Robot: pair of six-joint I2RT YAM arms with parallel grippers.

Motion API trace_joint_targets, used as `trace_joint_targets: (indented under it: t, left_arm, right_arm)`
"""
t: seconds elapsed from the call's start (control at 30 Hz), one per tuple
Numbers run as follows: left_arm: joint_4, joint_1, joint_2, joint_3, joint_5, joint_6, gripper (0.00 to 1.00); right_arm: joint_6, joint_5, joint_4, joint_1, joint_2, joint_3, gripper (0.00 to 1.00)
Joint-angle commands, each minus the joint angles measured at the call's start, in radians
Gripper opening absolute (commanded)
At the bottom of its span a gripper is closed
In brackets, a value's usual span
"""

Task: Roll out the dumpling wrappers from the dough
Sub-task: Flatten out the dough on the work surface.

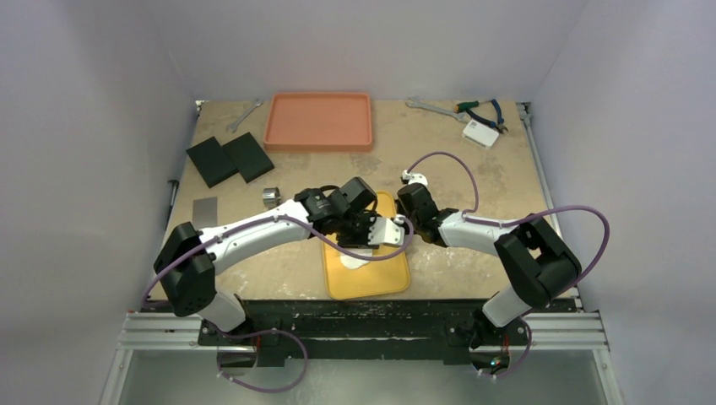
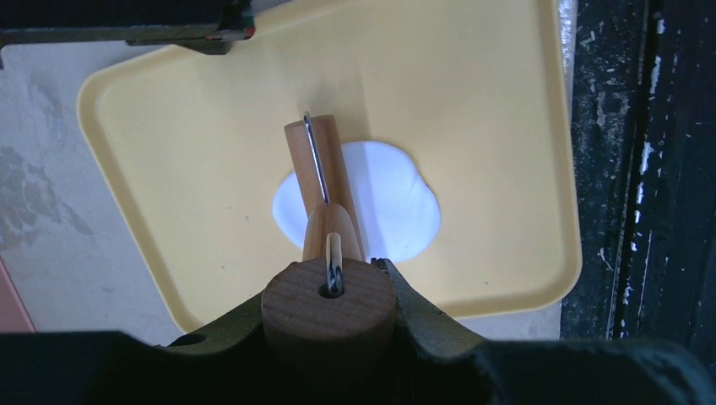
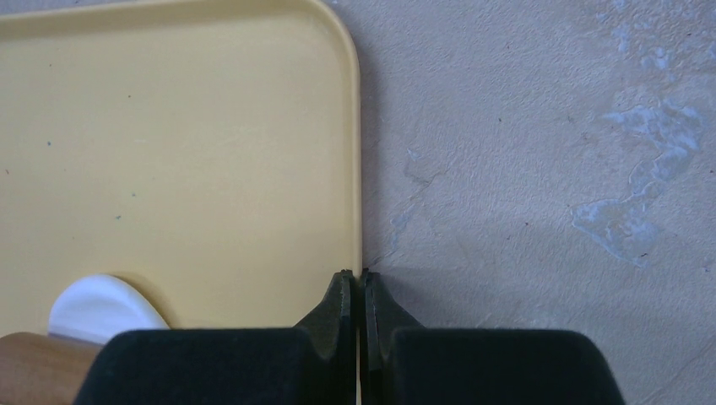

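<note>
the yellow tray [image 1: 371, 283] is parked at the near middle of the table, between the two arms. a flat white dough piece [image 2: 388, 202] with a lobed, roundish edge is seen lying on it, roughly in the tray's centre. whether it counts as a proper dumpling wrapper yet can't be told.

a wooden rolling pin [image 2: 333, 169] is clamped by its round handle end in the left gripper [image 2: 329, 312], one finger on each side of the wood. the pin is laid across one side of the dough, and its far tip reaches past the dough's edge onto bare tray.

the right gripper [image 3: 355, 295] is seen with its fingers pressed together and the tray's rim between them. its tips are parked right at the tray's rim, with bare tabletop on the other side. a bit of the dough and the pin is caught in the corner of that wrist view.

further back an orange tray [image 1: 318, 121] is set, with two black blocks [image 1: 230, 159] to its left and a small metal ring cutter [image 1: 270, 196] just behind the left arm.
</note>
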Motion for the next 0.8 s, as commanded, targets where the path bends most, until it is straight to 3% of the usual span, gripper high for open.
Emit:
trace_joint_targets:
  t: [0.0,0.77]
  left_arm:
    - [-0.186,-0.056,0.085,-0.077,0.211,0.021,0.00]
    - [-0.365,-0.124,0.057,-0.088,0.300,0.134,0.00]
  right_arm:
    - [-0.011,0.026,-0.018,0.002,0.014,0.003,0.00]
    - [-0.011,0.026,-0.018,0.001,0.011,0.002,0.00]
